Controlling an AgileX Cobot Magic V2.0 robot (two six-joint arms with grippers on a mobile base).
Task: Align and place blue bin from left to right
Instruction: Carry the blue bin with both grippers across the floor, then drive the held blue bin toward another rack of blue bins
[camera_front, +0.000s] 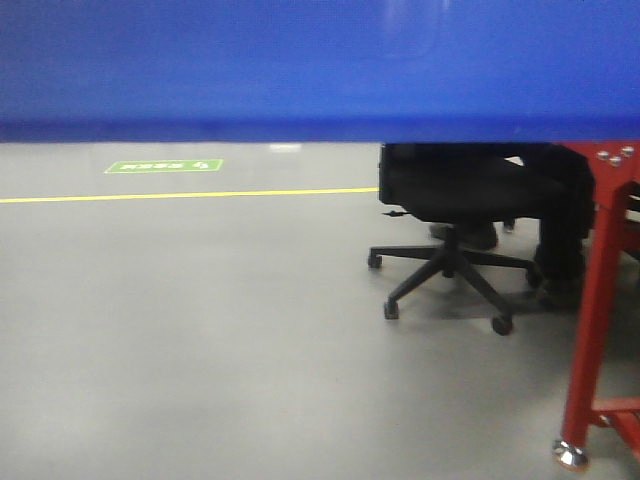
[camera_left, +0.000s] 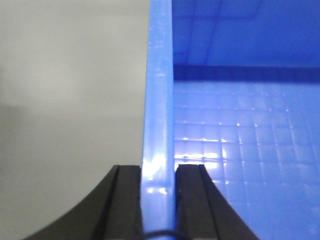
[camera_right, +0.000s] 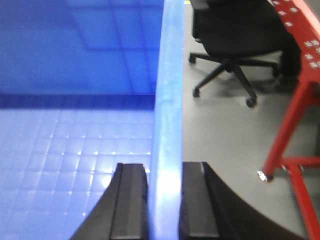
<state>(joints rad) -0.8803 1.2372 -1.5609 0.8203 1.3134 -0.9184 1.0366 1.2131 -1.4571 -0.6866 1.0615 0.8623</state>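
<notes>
Blue bin (camera_front: 320, 65): smooth medium-blue plastic. It fills the whole top band of the front view as one flat wall, and its shadowed lower edge runs straight across, with floor showing beneath. What it rests on, if anything, cannot be told.

- Inside, left wrist view: the bin (camera_left: 240, 150) has a glossy base moulded in a grid of small squares that catches bright glints. The far inner wall is darker, with faint panel lines.
- Left gripper (camera_left: 159, 172): matte black, flat-faced fingers (camera_left: 127, 200) with outward-curving backs. They are clamped on the bin's left wall, one inside and one outside, with the pale, shiny rim running straight away between them.
- Right gripper (camera_right: 165, 172): same black fingers (camera_right: 131, 200), pinched on the bin's (camera_right: 75, 150) right wall, with its rim standing upright between them.

Surroundings:
- Floor (camera_front: 200, 330): smooth grey with a dull sheen.
- Thin yellow line (camera_front: 190, 195) across the far left.
- Green rectangular floor sign (camera_front: 163, 166) just beyond the line, its lettering too blurred to read.
- Black office chair (camera_front: 450, 260), right of centre: five-spoke base on castors, its top hidden by the bin.
- Red metal frame leg (camera_front: 600, 300), near right: square tube with a bolted plate and a shiny round foot.
</notes>
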